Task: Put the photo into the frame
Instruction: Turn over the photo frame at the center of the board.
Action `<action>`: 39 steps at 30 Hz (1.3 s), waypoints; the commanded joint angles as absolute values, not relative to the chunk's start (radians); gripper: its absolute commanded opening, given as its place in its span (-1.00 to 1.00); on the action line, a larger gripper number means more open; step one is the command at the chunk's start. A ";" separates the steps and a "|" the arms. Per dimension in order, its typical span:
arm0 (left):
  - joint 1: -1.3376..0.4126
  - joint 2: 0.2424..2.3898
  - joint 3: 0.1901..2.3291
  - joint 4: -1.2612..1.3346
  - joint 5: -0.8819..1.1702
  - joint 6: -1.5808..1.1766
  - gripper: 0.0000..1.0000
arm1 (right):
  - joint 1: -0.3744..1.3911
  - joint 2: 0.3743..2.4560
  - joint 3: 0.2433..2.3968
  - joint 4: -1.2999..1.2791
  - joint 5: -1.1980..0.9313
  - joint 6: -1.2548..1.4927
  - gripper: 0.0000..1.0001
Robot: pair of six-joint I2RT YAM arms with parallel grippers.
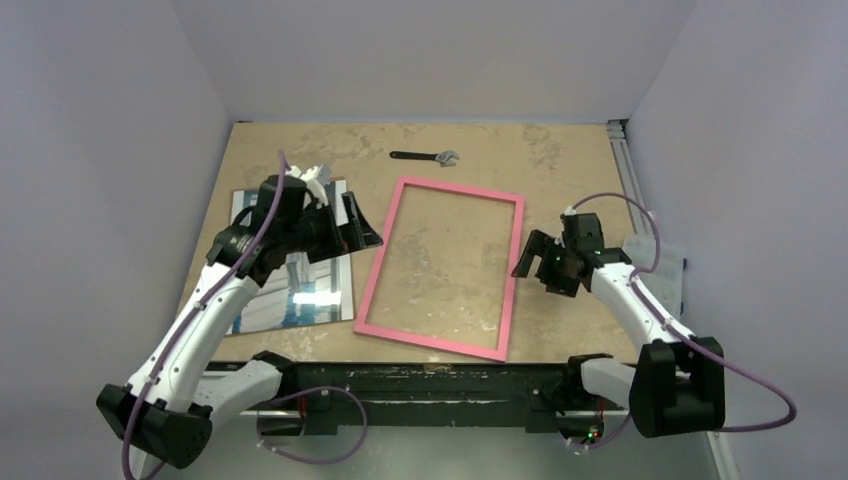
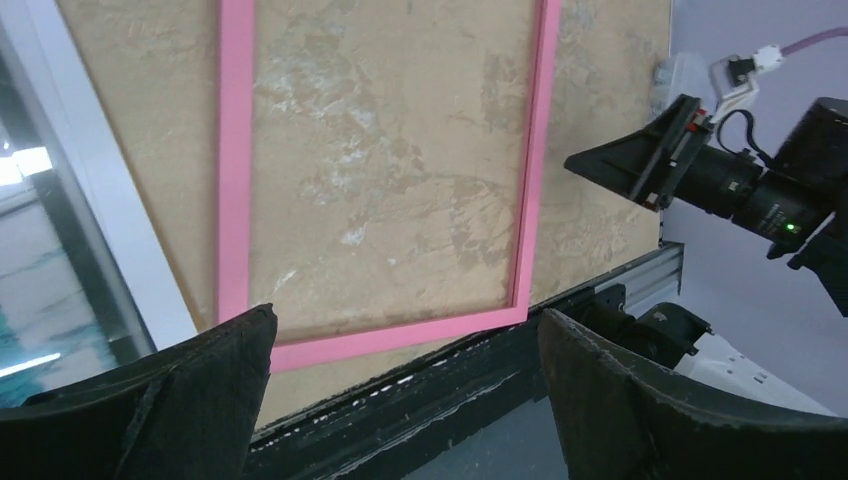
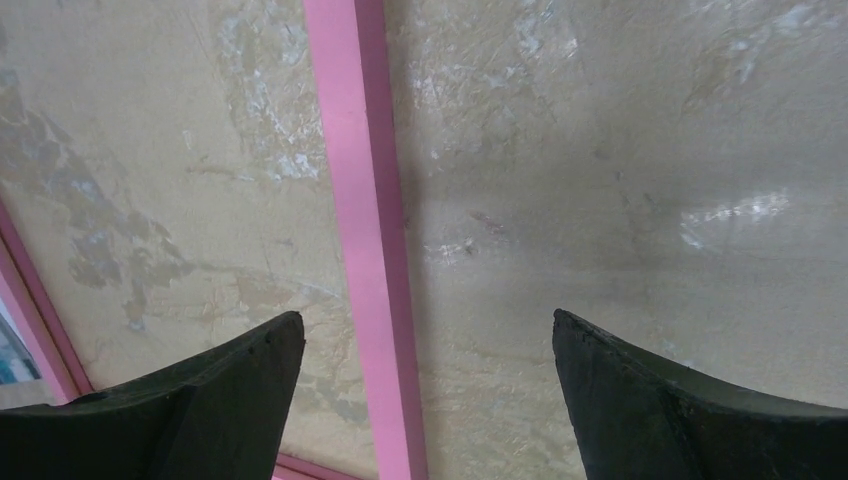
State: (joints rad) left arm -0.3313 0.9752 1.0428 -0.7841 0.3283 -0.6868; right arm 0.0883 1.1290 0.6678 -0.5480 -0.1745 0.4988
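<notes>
Desk (image 1: pixel 560 160) seen from above is carrying the frame (image 1: pixel 378 262), which is lying flat and pink side up near the middle. The photo (image 1: pixel 310 290) is lying flat just beside its left rail, partly hidden under the left arm. The left gripper (image 1: pixel 362 225) is hovering by the middle of the frame's left rail and the right gripper (image 1: pixel 527 255) is hovering just off its right rail. Both sets of jaws are standing spread, holding nothing. A wrench (image 1: pixel 425 156) is lying well apart at the far edge. From the left wrist, the jaws are gaping over the frame's near end, with the photo's glossy edge showing at the left. From the right wrist, the jaws are straddling one pink rail without touching it. Trouble is probably waiting at the pickup: the photo is thin and flat against the desk, so jaws scraping for an edge are likely to crease it or skid it under the frame. A nudged rail would also shift the frame.
</notes>
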 commanded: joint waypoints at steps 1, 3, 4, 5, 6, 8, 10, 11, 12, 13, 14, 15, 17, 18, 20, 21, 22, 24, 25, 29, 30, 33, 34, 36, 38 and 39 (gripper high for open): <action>-0.465 1.091 1.241 -0.867 0.191 -0.690 1.00 | 0.152 1.198 0.685 -0.487 -0.159 0.525 0.81; -0.519 1.145 1.294 -0.908 0.137 -0.732 1.00 | 0.221 1.232 0.693 -0.482 -0.108 0.540 0.75; -0.551 1.170 1.311 -0.919 0.115 -0.749 1.00 | 0.252 1.252 0.697 -0.483 -0.085 0.548 0.72; -0.583 1.187 1.321 -0.927 0.091 -0.766 1.00 | 0.276 1.271 0.699 -0.482 -0.066 0.556 0.68; -0.620 1.202 1.325 -0.928 0.068 -0.785 1.00 | 0.295 1.287 0.697 -0.477 -0.050 0.568 0.64; -0.691 1.221 1.322 -0.913 0.026 -0.809 1.00 | 0.313 1.309 0.683 -0.455 -0.027 0.579 0.55; -0.742 1.242 1.321 -0.898 0.004 -0.821 1.00 | 0.321 1.331 0.671 -0.429 -0.004 0.583 0.43; -0.758 1.251 1.322 -0.888 0.004 -0.822 1.00 | 0.323 1.343 0.668 -0.418 -0.003 0.581 0.36; -0.772 1.260 1.324 -0.883 -0.017 -0.825 1.00 | 0.327 1.357 0.668 -0.409 0.005 0.576 0.28; -0.783 1.267 1.327 -0.877 -0.025 -0.830 1.00 | 0.330 1.370 0.670 -0.400 0.016 0.573 0.24; -0.795 1.273 1.326 -0.867 -0.028 -0.832 1.00 | 0.333 1.384 0.674 -0.396 0.023 0.569 0.16; -0.807 1.278 1.325 -0.858 -0.035 -0.838 1.00 | 0.338 1.395 0.675 -0.390 0.031 0.565 0.10; -0.830 1.286 1.310 -0.831 -0.040 -0.850 1.00 | 0.347 1.409 0.675 -0.377 0.043 0.561 -0.04; -0.840 1.292 1.298 -0.814 -0.040 -0.858 1.00 | 0.350 1.413 0.676 -0.373 0.046 0.558 -0.15; -0.863 1.302 1.273 -0.778 -0.032 -0.868 1.00 | 0.353 1.415 0.676 -0.373 0.045 0.552 -0.38; -0.874 1.311 1.262 -0.757 -0.026 -0.871 1.00 | 0.353 1.411 0.678 -0.379 0.043 0.550 -0.51; -0.883 1.325 1.251 -0.735 -0.011 -0.871 1.00 | 0.353 1.404 0.683 -0.389 0.040 0.548 -0.64; -0.896 1.345 1.223 -0.672 0.031 -0.871 1.00 | 0.353 1.382 0.695 -0.410 0.038 0.545 -0.85; -0.900 1.353 1.206 -0.624 0.056 -0.875 1.00 | 0.353 1.369 0.700 -0.419 0.038 0.545 -0.91; -0.910 1.388 1.153 -0.468 0.112 -0.902 1.00 | 0.353 1.331 0.747 -0.466 0.007 0.550 -1.00; -0.910 1.404 1.152 -0.437 0.128 -0.903 1.00 | 0.353 1.328 0.762 -0.477 0.004 0.551 -1.00; -0.912 1.471 1.203 -0.435 0.165 -0.885 1.00 | 0.353 1.332 0.825 -0.526 0.003 0.548 -1.00; -0.913 1.491 1.215 -0.434 0.169 -0.885 1.00 | 0.353 1.334 0.843 -0.542 0.003 0.548 -1.00; -0.916 1.521 1.213 -0.394 0.191 -0.895 1.00 | 0.353 1.330 0.871 -0.562 -0.015 0.552 -1.00; -0.916 1.548 1.208 -0.364 0.223 -0.907 0.99 | 0.352 1.325 0.901 -0.584 -0.031 0.562 -1.00; -0.917 1.559 1.204 -0.346 0.232 -0.914 0.98 | 0.353 1.321 0.913 -0.593 -0.035 0.569 -1.00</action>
State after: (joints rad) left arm -0.9092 1.5291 1.1706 -0.4618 0.1577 -0.8818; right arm 0.3485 1.3605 0.8192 -0.5655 0.0154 0.5468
